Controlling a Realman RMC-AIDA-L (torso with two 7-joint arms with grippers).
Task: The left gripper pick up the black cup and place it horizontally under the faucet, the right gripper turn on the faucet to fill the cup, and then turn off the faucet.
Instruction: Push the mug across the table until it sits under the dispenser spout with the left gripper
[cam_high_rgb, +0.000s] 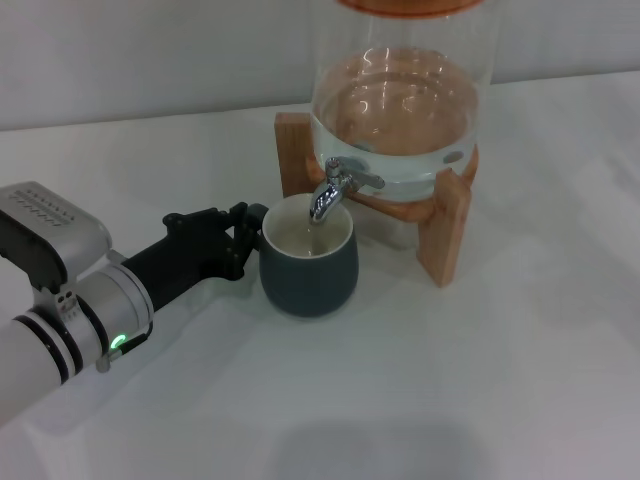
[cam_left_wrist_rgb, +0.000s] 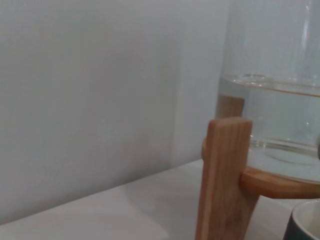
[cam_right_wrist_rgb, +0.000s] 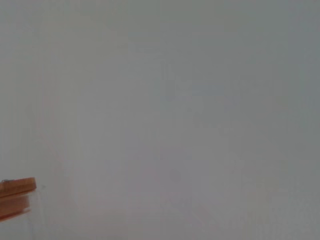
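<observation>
The black cup (cam_high_rgb: 310, 275) stands upright on the white table, its cream inside open to the top, directly below the spout of the chrome faucet (cam_high_rgb: 330, 190). My left gripper (cam_high_rgb: 248, 240) reaches in from the left and is closed on the cup's left side, at the handle. A sliver of the cup's rim (cam_left_wrist_rgb: 306, 225) shows in the left wrist view. The faucet's short lever points right. I see no stream of water. My right gripper is out of view.
The faucet is on a large glass jar (cam_high_rgb: 400, 100) half full of water, resting on a wooden stand (cam_high_rgb: 445, 235) at the back of the table. The stand (cam_left_wrist_rgb: 225, 180) also shows in the left wrist view. The jar's wooden lid edge (cam_right_wrist_rgb: 17, 192) shows in the right wrist view.
</observation>
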